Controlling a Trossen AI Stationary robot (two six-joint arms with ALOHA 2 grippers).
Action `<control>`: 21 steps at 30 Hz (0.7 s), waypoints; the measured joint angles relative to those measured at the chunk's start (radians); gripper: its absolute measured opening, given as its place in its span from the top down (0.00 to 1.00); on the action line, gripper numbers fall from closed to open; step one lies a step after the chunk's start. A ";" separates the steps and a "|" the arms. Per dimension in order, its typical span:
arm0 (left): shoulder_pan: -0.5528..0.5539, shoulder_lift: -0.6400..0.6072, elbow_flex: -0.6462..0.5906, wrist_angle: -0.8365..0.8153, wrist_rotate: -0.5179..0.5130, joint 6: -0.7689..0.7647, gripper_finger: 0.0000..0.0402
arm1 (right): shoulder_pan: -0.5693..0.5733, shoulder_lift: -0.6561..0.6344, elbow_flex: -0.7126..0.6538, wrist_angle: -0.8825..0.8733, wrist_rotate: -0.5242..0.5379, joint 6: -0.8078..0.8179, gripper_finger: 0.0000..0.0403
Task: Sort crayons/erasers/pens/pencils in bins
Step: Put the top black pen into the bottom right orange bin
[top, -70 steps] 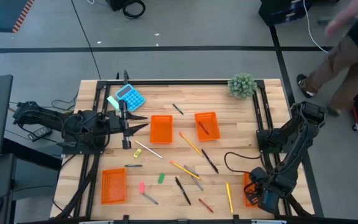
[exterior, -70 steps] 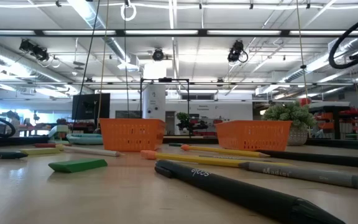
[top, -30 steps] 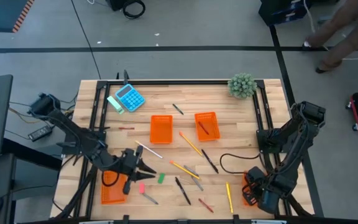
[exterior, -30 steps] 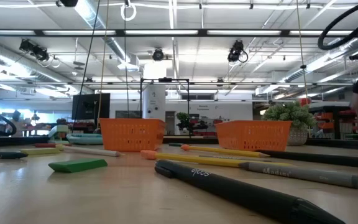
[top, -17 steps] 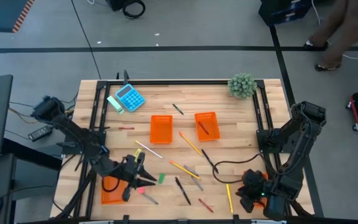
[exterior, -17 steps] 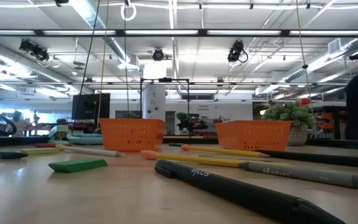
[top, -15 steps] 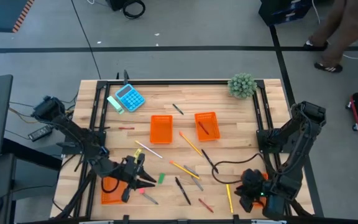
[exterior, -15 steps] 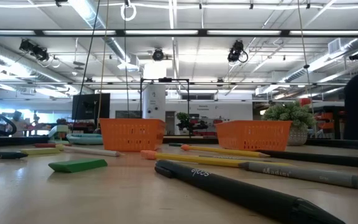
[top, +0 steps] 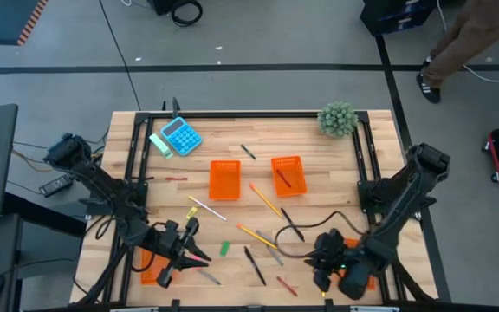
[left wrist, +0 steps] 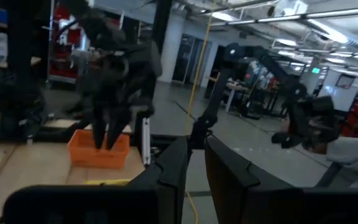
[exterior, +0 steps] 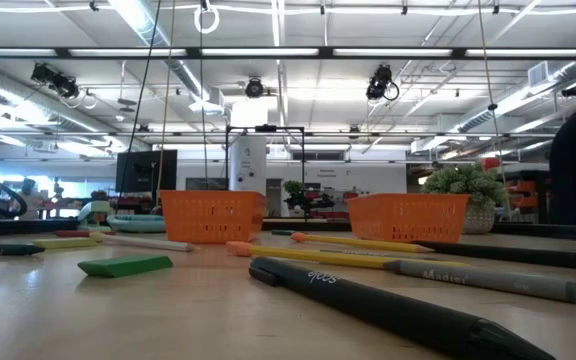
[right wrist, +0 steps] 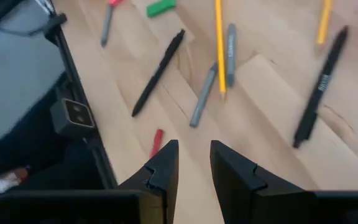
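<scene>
Lying loose | green eraser (top: 224,248) chunky | black pen (right wrist: 158,72) slim

The table (top: 319,165) is pale matt planked wood; the bins (top: 224,180) are glossy orange slotted plastic.

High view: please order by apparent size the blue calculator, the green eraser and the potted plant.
1. Potted plant and blue calculator: they look about alike, so I do not rank them.
2. Green eraser, clearly smallest.
</scene>
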 joint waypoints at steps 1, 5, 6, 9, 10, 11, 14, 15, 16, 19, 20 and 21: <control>-0.001 0.000 0.000 0.000 0.001 0.001 0.83 | -0.019 0.016 0.000 0.026 -0.030 -0.023 0.75; -0.011 0.000 0.000 0.005 -0.001 0.021 0.82 | -0.081 0.069 0.000 0.055 -0.154 -0.056 0.75; -0.012 0.000 0.000 0.005 -0.001 0.029 0.82 | -0.093 0.076 0.000 0.052 -0.176 -0.057 0.75; -0.014 0.000 0.000 0.006 0.001 0.048 0.83 | -0.126 0.081 0.000 0.037 -0.222 -0.059 0.75; -0.014 0.000 0.000 0.008 0.001 0.049 0.83 | -0.136 0.078 0.000 0.020 -0.231 -0.068 0.75; -0.013 0.000 0.000 0.010 0.001 0.049 0.83 | -0.150 0.074 0.000 0.013 -0.240 -0.091 0.75; -0.013 0.000 0.000 0.012 0.000 0.051 0.83 | -0.193 0.052 0.000 -0.005 -0.251 -0.170 0.75; -0.013 0.000 0.000 0.013 0.000 0.059 0.83 | -0.210 0.044 0.000 -0.010 -0.258 -0.190 0.75; -0.011 0.000 0.000 0.015 0.000 0.075 0.82 | -0.230 0.037 0.000 -0.016 -0.269 -0.210 0.75; -0.009 -0.001 0.000 0.028 -0.009 0.127 0.81 | -0.292 0.020 0.000 -0.057 -0.290 -0.269 0.75; -0.009 -0.001 0.000 0.026 -0.028 0.145 0.81 | -0.313 0.016 0.000 -0.064 -0.298 -0.291 0.75; -0.008 -0.001 0.000 0.024 -0.055 0.162 0.81 | -0.333 0.014 0.000 -0.082 -0.303 -0.309 0.75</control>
